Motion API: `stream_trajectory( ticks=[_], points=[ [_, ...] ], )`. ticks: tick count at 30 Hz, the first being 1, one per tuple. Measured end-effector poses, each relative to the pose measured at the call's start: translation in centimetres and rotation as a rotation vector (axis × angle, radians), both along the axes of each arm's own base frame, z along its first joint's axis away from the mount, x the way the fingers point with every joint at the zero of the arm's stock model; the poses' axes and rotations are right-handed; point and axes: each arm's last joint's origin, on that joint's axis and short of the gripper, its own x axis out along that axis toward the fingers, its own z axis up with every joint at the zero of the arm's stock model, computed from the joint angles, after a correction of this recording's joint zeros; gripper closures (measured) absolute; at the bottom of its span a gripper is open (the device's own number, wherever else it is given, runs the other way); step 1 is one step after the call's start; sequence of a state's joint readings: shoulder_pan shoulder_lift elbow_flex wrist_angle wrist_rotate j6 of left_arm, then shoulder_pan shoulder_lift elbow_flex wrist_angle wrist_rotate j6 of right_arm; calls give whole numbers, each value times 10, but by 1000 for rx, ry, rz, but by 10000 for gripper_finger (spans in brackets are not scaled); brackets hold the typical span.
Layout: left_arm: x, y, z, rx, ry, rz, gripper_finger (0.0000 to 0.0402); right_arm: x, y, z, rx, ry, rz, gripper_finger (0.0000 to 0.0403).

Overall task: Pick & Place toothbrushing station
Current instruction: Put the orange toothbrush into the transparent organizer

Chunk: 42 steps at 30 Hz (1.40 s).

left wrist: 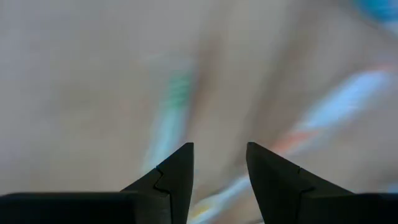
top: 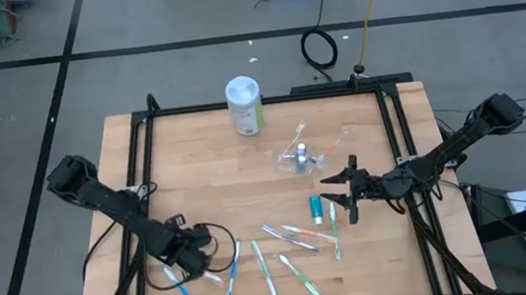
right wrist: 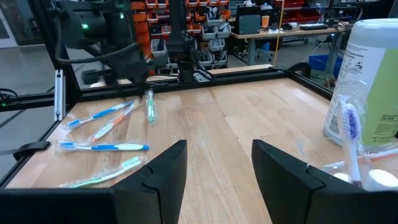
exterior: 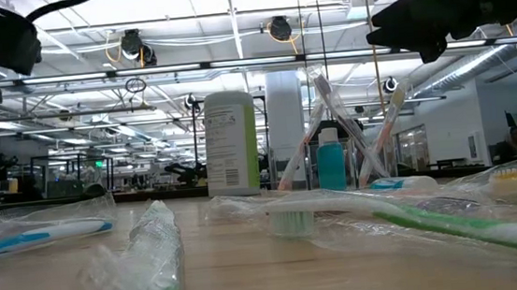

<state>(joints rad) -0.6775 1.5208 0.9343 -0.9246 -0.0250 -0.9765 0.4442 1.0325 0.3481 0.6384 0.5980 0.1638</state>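
The cup [top: 298,156] stands mid-table, canister [top: 244,106] behind it, toothbrushes [top: 289,238] scattered in front.

A: Open room on the worktop [top: 196,165]?
B: The left half's far part lies bare, from the canister [top: 244,105] leftward to the frame rail; bare wood also runs along the right edge.

A: Obstacles, centre?
B: The clear cup [top: 297,156] with upright toothbrushes, just nearer than the canister; a teal tube [top: 317,207] lying near the right gripper [top: 344,194], whose fingers stand apart.

A: Near edge?
B: Wrapped toothbrushes [top: 293,235] scattered flat across it, with narrow strips of wood between. The left gripper [top: 194,259] sits low among them, fingers parted, a cable looped beside it.

A: Overhead?
B: Both arms slant inward from the left and right sides.
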Motion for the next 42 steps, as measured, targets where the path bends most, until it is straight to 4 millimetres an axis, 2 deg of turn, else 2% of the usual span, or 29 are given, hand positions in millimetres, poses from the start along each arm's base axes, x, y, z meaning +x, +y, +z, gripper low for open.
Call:
stream_trajectory(
  ticks=[4, 9, 12, 16, 20, 25, 27, 30, 34, 37, 42],
  points=[
    [7, -15, -5, -136, -133, -197, 248, 0, 0, 0, 0, 0, 0, 232],
    [12, -24, -10, -140, -307, -401, 248, 0, 0, 0, 0, 0, 0, 232],
    [9, -22, -15, -127, -289, -416, 248, 0, 0, 0, 0, 0, 0, 232],
    [7, -23, -16, -174, -256, -338, 248, 0, 0, 0, 0, 0, 0, 232],
    [4, -25, -16, -268, -176, -88, 248, 0, 0, 0, 0, 0, 1, 232],
    [1, -26, -17, -372, 2, 475, 248, 0, 0, 0, 0, 0, 1, 232],
    [-3, -26, -18, -366, 50, 637, 248, 0, 0, 0, 0, 0, 1, 232],
    [-10, -24, -20, -275, 52, 788, 248, 0, 0, 0, 0, 0, 1, 232],
    [-24, -20, -22, -155, 106, 1077, 248, 0, 0, 0, 0, 0, 1, 232],
    [-32, -23, -22, -118, 141, 1251, 248, 0, 0, 0, 0, 1, 0, 232],
    [-27, -23, -22, -145, 74, 1308, 248, 0, 0, 0, -11, 3, 1, 232]
  ],
)
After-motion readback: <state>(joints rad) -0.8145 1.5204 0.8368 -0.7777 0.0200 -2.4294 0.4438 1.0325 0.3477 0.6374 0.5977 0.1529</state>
